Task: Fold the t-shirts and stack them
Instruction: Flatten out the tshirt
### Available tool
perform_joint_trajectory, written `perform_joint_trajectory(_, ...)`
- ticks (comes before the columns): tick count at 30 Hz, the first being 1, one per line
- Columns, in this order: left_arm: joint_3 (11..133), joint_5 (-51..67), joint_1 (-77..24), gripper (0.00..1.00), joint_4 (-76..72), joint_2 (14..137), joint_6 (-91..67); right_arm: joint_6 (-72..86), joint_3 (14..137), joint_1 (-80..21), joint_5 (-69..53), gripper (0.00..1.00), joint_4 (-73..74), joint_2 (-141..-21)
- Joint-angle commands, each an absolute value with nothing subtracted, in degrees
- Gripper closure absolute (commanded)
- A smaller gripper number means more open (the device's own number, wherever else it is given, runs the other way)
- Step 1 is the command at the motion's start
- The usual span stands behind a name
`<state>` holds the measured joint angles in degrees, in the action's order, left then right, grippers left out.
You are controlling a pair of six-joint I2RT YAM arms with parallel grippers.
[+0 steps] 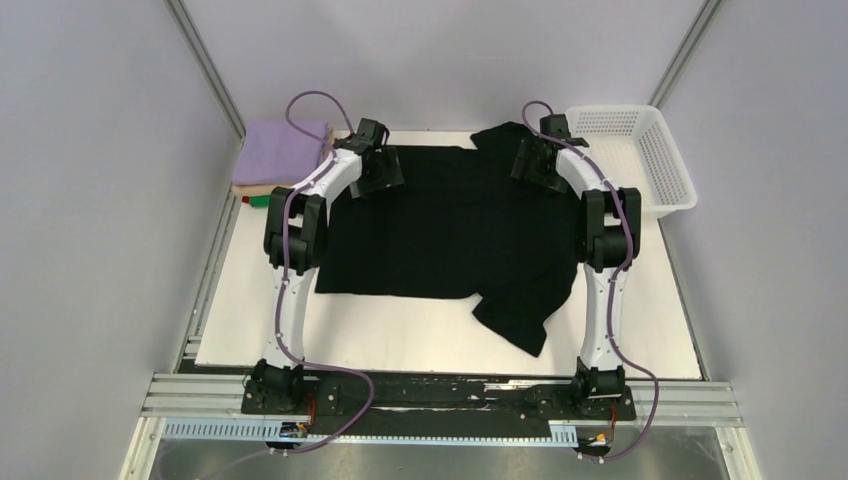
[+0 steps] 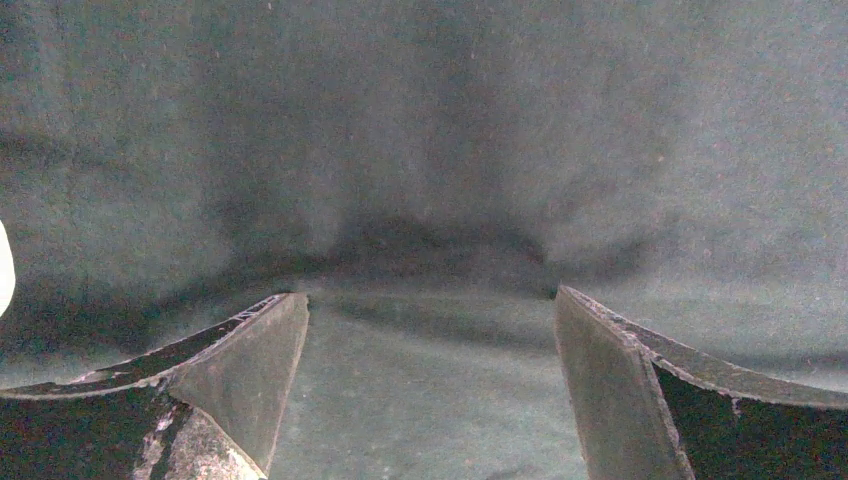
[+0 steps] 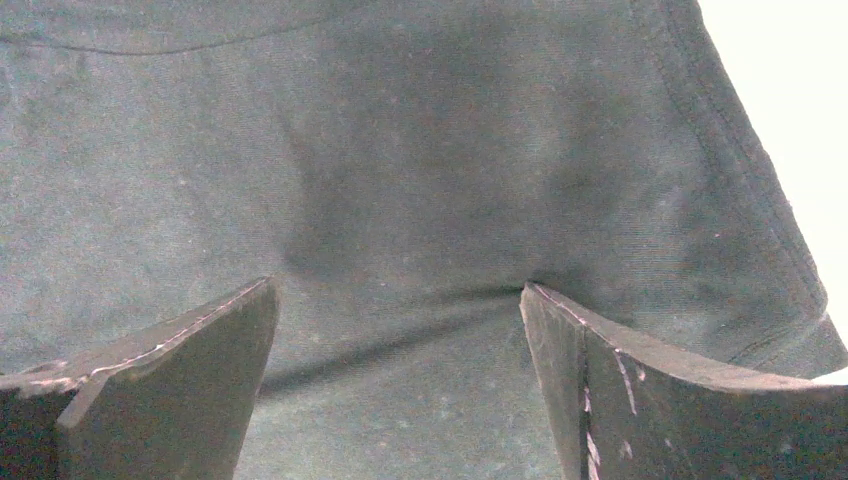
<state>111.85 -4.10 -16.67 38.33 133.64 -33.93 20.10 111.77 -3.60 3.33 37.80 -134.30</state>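
Black t-shirt (image 1: 450, 230) spread on tabletop (image 1: 400, 335). Left hand (image 2: 430, 305) at 11 o'clock, right hand (image 3: 397, 288) at 1 o'clock. Both hands spread wide over the cloth.

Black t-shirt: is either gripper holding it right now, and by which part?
Nothing held. Left gripper and right gripper are both open, fingers straddling the large black cloth t-shirt near its far edge.

a white mesh basket (image 1: 668, 165) stands just to the right of the right gripper (image 1: 527, 163), not touching it, at the white table (image 1: 400, 335)'s far right corner.
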Motion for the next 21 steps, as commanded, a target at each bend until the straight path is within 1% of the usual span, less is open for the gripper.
perform_joint_trajectory(1, 115.8, -2.2, -15.6, 0.00, 39.6, 139.8, -31.9, 17.4, 115.2, -2.3, 2.7, 0.00, 38.9, -138.0)
perform_joint_trajectory(5, 113.9, 0.7, -15.7, 0.00, 37.7, 136.0, -30.6, 16.2, 113.4, -3.0, 1.8, 0.00, 38.6, -132.9)
perform_joint_trajectory(9, 107.5, 0.9, -16.9, 0.00, 36.4, 127.8, -28.8, 13.9, 108.2, -5.5, 3.6, 0.00, 37.3, -124.8)
perform_joint_trajectory(14, 99.0, -0.6, -18.9, 0.00, 36.5, 113.3, -27.1, 13.8, 99.7, -9.5, 5.4, 0.00, 35.8, -113.7)
perform_joint_trajectory(18, 88.1, -4.6, -19.7, 0.00, 36.6, 99.2, -28.4, 15.1, 92.8, -12.3, 6.9, 0.00, 34.6, -104.4)
perform_joint_trajectory(21, 78.0, -7.5, -19.8, 0.00, 37.2, 87.3, -31.1, 18.4, 84.9, -13.6, 7.5, 0.00, 32.2, -94.1)
